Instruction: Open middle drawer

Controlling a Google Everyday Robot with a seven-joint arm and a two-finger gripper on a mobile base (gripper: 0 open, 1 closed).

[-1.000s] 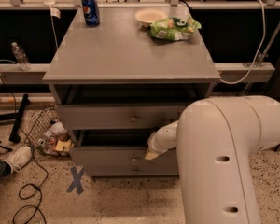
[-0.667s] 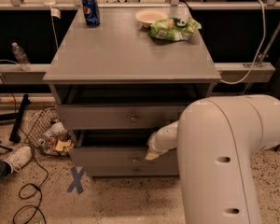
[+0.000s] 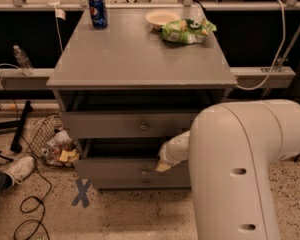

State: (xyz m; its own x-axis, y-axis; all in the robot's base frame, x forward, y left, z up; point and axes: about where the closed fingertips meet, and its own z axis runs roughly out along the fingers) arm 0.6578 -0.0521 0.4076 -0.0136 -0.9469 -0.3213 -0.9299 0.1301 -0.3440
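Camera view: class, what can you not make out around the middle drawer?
Middle drawer: right end hidden behind the robot arm; inside lost in shadow under the top drawer.
Tool, at the middle drawer's front beside its knob: the arm covers most of it.
Shoe: wearer cut off by left edge.

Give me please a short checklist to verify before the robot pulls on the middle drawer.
1. The gripper is at the middle drawer, not the top drawer: ok.
2. It is close to the knob: ok, just right of it.
3. The can, bowl and bag stand far from the front edge: ok.
4. Floor before the drawer: ok where visible, only a flat tape cross.
5. How far the drawer is out: cannot tell.
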